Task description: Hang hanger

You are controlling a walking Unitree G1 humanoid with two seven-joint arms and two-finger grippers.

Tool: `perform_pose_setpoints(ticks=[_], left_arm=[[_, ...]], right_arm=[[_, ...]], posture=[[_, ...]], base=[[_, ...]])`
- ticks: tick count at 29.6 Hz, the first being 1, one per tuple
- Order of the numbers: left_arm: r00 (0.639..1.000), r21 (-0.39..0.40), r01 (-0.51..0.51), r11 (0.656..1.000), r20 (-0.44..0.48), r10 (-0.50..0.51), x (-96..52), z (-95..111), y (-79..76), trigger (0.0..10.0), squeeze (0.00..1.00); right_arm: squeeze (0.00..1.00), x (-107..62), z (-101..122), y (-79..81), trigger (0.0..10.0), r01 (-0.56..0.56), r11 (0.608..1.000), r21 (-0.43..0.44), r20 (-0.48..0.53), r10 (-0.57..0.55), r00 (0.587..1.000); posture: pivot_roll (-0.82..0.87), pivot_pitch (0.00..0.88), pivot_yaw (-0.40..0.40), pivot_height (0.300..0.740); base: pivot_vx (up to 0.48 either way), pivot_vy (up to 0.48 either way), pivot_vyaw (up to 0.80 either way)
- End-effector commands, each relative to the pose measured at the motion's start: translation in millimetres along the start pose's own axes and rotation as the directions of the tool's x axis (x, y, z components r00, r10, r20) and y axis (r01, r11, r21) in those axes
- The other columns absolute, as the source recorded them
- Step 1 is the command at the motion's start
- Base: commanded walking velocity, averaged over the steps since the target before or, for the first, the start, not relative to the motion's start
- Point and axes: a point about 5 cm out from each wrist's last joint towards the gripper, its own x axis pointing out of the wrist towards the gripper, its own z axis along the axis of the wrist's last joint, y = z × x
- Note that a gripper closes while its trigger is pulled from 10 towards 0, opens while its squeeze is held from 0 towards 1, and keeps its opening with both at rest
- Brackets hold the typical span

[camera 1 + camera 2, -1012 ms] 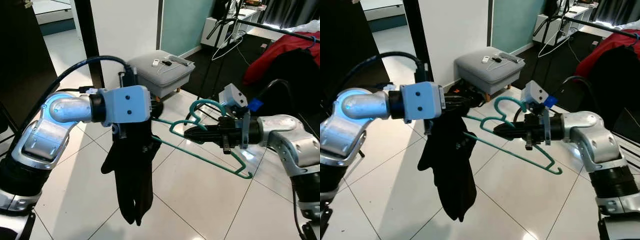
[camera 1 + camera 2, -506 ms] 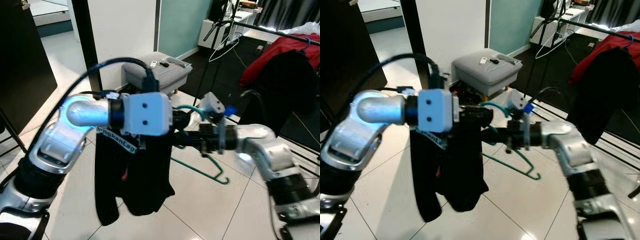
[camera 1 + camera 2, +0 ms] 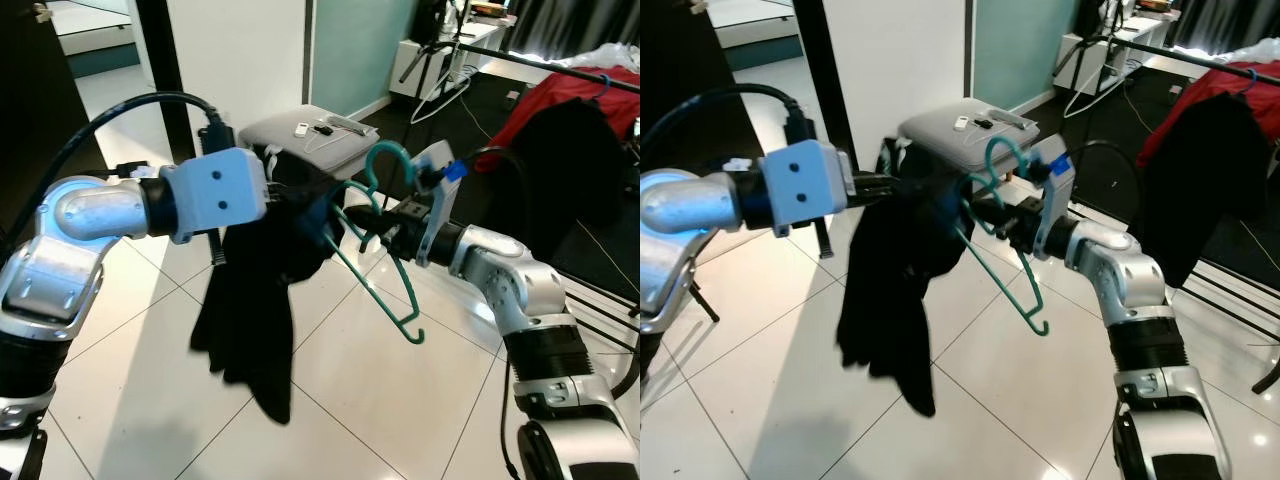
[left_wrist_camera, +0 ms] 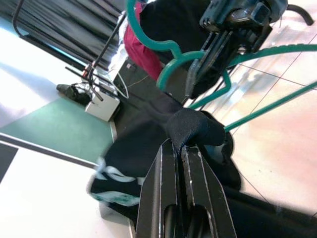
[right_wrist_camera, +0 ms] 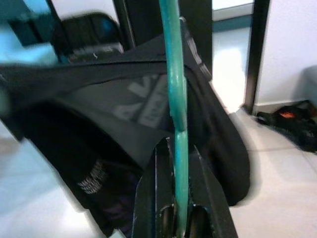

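Note:
A green plastic hanger (image 3: 383,272) hangs steeply between my arms, its hook (image 3: 384,160) pointing up. My right gripper (image 3: 366,222) is shut on it just below the hook; in the right wrist view its fingers (image 5: 195,163) clamp the green bar (image 5: 172,74). A black garment (image 3: 255,320) with white lettering dangles toward the floor. My left gripper (image 4: 177,143) is shut on a bunched fold of that cloth (image 4: 193,130), right beside the hanger's arm. The two grippers nearly meet. The cloth's top seems to lie over one hanger arm; I cannot tell how far.
A grey ottoman (image 3: 318,140) carrying remotes stands just behind the grippers. A dark rail with red and black clothes (image 3: 575,125) runs along the right. A dark post (image 3: 160,70) rises at the back left. Dark shoes (image 5: 292,124) lie on the white tiles (image 3: 380,400).
The hanger has swung from nearly level to steep, hook raised. The garment has swung and now hangs narrower from my left gripper. The head view has also shifted.

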Motion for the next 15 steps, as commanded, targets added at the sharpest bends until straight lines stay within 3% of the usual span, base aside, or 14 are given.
perform_pose_setpoints(ticks=[1, 2, 3, 4, 9, 10, 11, 12, 15], left_arm=[[1.0, -0.003, 0.003, 1.0, -0.029, -0.003, -1.7, -3.2, -5.0, 10.0, 0.0], [0.999, -0.018, -0.001, 1.0, -0.034, 0.0, -0.8, -4.9, -8.9, 10.0, 0.0], [0.999, -0.018, -0.001, 1.0, -0.034, 0.0, -0.8, -4.9, -8.9, 10.0, 0.0], [1.0, -0.047, -0.008, 0.999, -0.025, 0.007, 2.6, -5.1, -16.1, 10.0, 0.0], [1.0, -0.067, -0.007, 0.998, -0.004, 0.006, 6.1, -2.4, -20.8, 10.0, 0.0], [1.0, -0.083, 0.003, 0.997, 0.017, -0.002, 10.1, 0.8, -25.6, 10.0, 0.0], [1.0, -0.083, 0.003, 0.997, 0.017, -0.002, 10.1, 0.8, -25.6, 10.0, 0.0], [0.999, -0.106, 0.023, 0.994, 0.051, -0.018, 16.8, 5.8, -34.1, 10.0, 0.0], [0.995, -0.131, 0.047, 0.99, 0.09, -0.035, 24.2, 11.8, -43.7, 10.0, 0.0]], right_arm=[[0.0, 4.4, 15.9, -0.6, 10.0, 0.049, 0.995, 0.089, 0.102, -0.058, 0.993], [0.0, 9.7, 22.0, -4.1, 10.0, 0.114, 0.976, 0.188, 0.169, -0.146, 0.975], [0.0, 9.7, 22.0, -4.1, 10.0, 0.114, 0.976, 0.188, 0.169, -0.146, 0.975], [0.0, 15.5, 28.5, -11.8, 10.0, 0.208, 0.921, 0.329, 0.236, -0.294, 0.926], [0.0, 16.6, 32.2, -15.6, 10.0, 0.243, 0.896, 0.373, 0.268, -0.354, 0.896], [0.0, 16.2, 37.0, -19.2, 10.0, 0.254, 0.871, 0.42, 0.299, -0.397, 0.868], [0.0, 16.2, 37.0, -19.2, 10.0, 0.254, 0.871, 0.42, 0.299, -0.397, 0.868], [0.0, 16.5, 42.0, -22.5, 10.0, 0.246, 0.838, 0.487, 0.329, -0.437, 0.837], [0.0, 17.9, 46.2, -24.6, 10.0, 0.224, 0.805, 0.55, 0.349, -0.465, 0.814]], posture=[[0.0, 0.036, -0.073, 0.74], [0.0, 0.038, -0.075, 0.74], [0.0, 0.038, -0.075, 0.74], [0.0, 0.04, -0.074, 0.74], [0.0, 0.042, -0.074, 0.74], [0.0, 0.043, -0.073, 0.74], [0.0, 0.043, -0.073, 0.74], [0.01, 0.044, -0.073, 0.74], [0.01, 0.045, -0.074, 0.74]], base=[[0.0, 0.0, 0.0], [0.0, 0.0, 0.0], [0.0, 0.0, 0.0], [0.0, 0.0, 0.0], [0.0, 0.0, 0.0], [0.0, 0.0, 0.0], [0.0, 0.0, 0.0], [0.0, 0.0, 0.0], [0.0, 0.0, 0.0]])
